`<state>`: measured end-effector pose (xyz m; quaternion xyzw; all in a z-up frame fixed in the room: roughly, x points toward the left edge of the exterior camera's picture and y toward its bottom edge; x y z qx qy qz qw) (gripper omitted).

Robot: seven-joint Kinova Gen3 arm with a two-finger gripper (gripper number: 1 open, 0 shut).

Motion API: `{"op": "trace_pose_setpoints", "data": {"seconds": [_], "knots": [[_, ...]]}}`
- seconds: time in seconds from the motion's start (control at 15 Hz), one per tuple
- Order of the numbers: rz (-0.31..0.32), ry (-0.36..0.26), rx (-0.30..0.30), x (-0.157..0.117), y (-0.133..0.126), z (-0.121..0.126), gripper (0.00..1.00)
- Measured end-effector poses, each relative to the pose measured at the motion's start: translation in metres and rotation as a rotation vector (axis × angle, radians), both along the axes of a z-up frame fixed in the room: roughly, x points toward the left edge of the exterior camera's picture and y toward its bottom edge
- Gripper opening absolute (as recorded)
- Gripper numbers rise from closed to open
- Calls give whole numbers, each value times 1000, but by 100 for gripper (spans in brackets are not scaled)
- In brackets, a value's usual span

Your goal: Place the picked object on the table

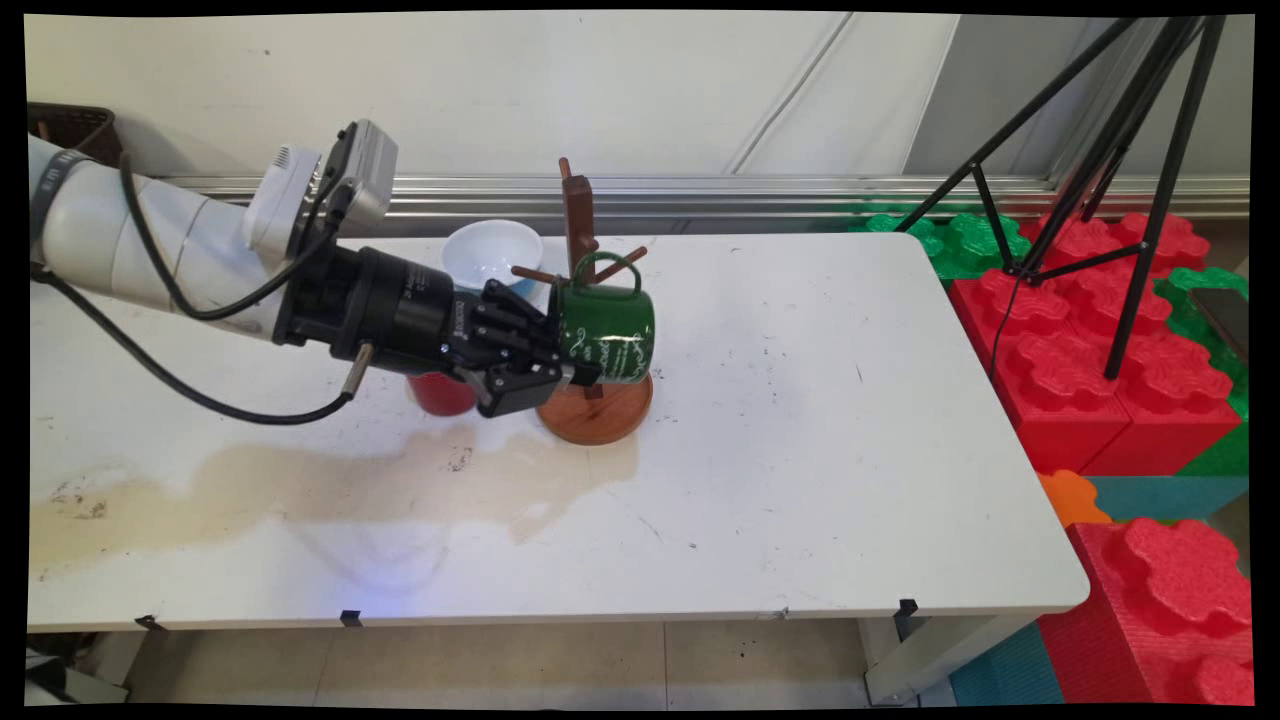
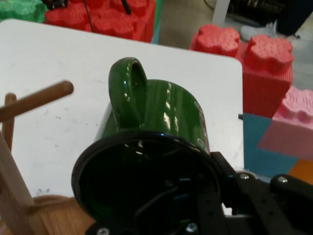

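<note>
One green mug [image 1: 605, 333] is clamped at its rim by the gripper [image 1: 568, 368], fingers closed on it, held sideways off the table [image 1: 800, 450] right against the wooden mug tree [image 1: 590, 330], handle up by a peg. One white bowl [image 1: 492, 256] sits just left of and behind the tree, one red cup [image 1: 440, 393] mostly hidden under the gripper; a brown stain [image 1: 330, 485] is near.

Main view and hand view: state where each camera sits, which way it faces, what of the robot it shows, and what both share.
Main view: fixed above the table's near side, facing the back wall; shows the arm and gripper.
Hand view: on the hand, looking along the gripper across the table towards the foam blocks; shows its black linkage.
Shared: the green mug, sideways, handle up, and the wooden mug tree.
</note>
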<state>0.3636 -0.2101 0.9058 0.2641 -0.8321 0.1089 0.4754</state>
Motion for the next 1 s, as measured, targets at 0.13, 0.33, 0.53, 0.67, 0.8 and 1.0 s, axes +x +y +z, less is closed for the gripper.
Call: {"op": "trace_pose_setpoints", "data": {"seconds": [0.13, 0.33, 0.53, 0.67, 0.8, 1.0], "knots": [[-10, -30, 10, 2, 3, 1, 0], [-23, -77, 23, 6, 6, 3, 0], [-47, -137, 33, 13, 9, 8, 0], [-64, -176, 44, 20, 10, 12, 0], [-78, -208, 55, 25, 13, 14, 0], [-101, -277, 78, 38, 18, 17, 0]]}}
